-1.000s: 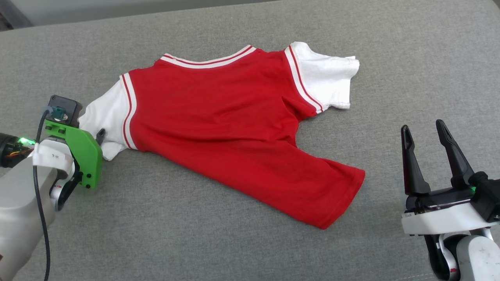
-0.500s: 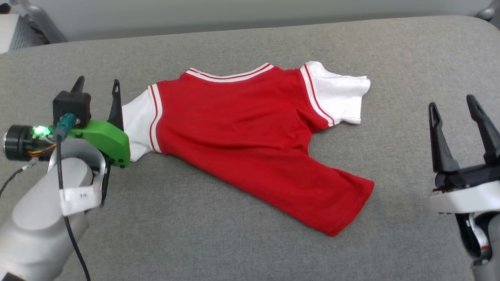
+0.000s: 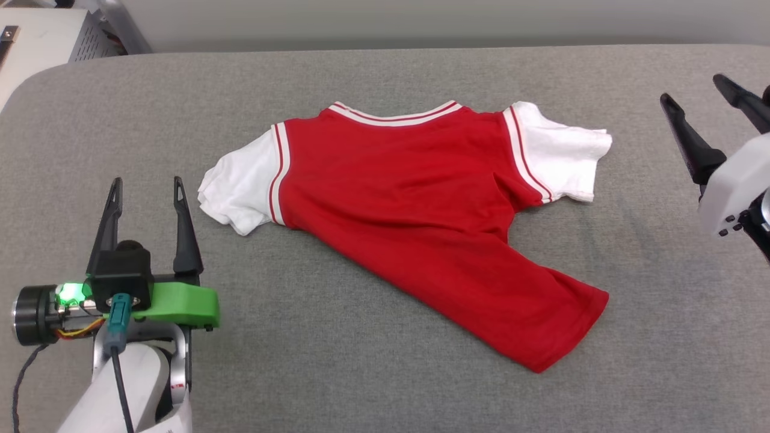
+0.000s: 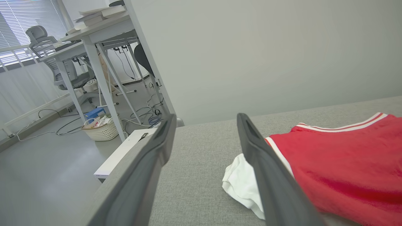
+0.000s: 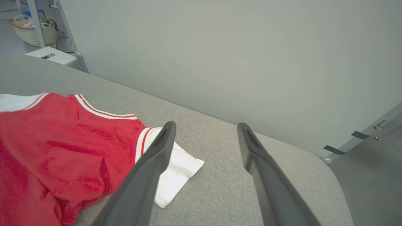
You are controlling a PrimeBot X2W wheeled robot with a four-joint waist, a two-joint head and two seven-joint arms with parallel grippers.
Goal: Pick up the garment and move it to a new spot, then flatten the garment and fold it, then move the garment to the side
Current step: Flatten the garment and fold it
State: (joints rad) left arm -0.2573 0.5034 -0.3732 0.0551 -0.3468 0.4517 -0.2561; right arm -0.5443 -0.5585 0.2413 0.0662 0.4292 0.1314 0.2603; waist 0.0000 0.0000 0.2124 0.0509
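Lying rumpled, the red, white-sleeved garment (image 3: 409, 198) rests between both arms' spread, empty jaws.

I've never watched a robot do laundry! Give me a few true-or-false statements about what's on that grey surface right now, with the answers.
1. The garment lies on the grey padded surface. True.
2. The left jaws are clamped on a sleeve. False: they stand open beside the white sleeve, not touching it and holding nothing.
3. The garment is folded into a neat square. False: it lies spread out and unfolded, its lower part skewed.
4. The right jaws stand open and empty. True.
5. A black number shows on the garment's upturned face. False: that face is plain red.
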